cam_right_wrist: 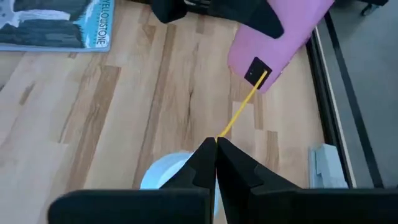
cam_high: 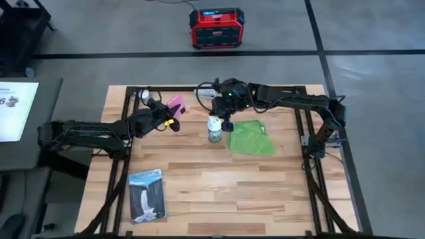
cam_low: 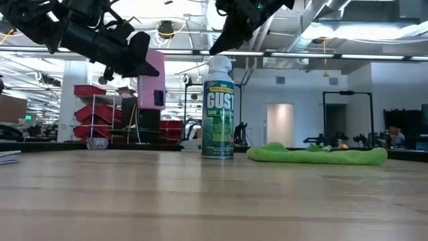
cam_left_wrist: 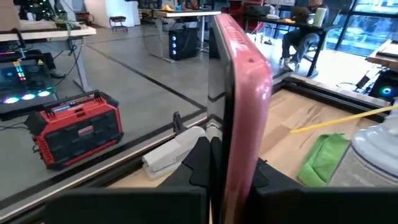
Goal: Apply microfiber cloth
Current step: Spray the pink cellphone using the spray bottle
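The microfiber cloth (cam_high: 251, 137) lies rumpled, bright green, beside the duster can (cam_high: 214, 129). The left gripper (cam_high: 170, 119) pinches a pink phone (cam_high: 175, 105); the right gripper (cam_high: 226, 123) is pressed together.

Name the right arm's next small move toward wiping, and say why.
Probably shift the right tool off the duster can to the green microfiber cloth beside it and open. Its fingers are shut above the can; the cloth lies untouched on the table, while the left tool holds the pink phone up.
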You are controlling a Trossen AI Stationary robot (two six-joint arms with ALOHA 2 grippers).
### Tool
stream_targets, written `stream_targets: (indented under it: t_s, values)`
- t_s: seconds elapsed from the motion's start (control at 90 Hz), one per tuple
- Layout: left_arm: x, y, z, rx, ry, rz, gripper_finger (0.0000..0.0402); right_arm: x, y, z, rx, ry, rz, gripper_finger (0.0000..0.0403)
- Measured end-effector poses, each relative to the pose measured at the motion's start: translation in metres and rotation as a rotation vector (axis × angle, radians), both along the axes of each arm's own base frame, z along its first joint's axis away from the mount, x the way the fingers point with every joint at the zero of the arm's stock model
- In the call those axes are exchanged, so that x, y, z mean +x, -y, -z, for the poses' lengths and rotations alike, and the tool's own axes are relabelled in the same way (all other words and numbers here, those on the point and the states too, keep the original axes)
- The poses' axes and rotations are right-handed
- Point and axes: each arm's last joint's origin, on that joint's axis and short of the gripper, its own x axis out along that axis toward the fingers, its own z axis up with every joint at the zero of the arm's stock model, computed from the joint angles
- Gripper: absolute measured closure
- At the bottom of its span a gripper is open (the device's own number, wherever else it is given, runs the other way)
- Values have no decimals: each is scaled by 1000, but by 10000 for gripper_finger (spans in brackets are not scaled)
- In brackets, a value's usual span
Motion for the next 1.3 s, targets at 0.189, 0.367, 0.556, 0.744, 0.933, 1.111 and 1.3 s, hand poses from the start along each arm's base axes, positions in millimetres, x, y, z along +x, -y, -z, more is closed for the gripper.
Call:
stream_targets:
  t_s: [0.189, 0.367, 0.556, 0.744, 0.933, 1.111, 1.3]
  values:
    - [0, 0, 0, 1, 3, 2, 399, 1, 0, 1, -3, -1, -3, 403]
    - [1, 1, 0, 1, 2, 7, 399, 13, 3, 18, 7, -32, -10, 403]
    - [1, 3, 0, 1, -5, 14, 399, 18, 5, 15, 7, -49, -18, 403]
    - [1, 3, 0, 1, -6, 14, 399, 16, 4, 7, 2, -80, -23, 403]
    - [1, 3, 1, -5, -7, 13, 399, 15, 5, 8, 1, -93, -26, 403]
    - [1, 3, 1, -8, -6, 12, 399, 14, 5, 2, -4, -89, -27, 403]
    - [0, 0, 3, -15, -19, -2, 399, 16, 1, -11, -18, -59, -40, 403]
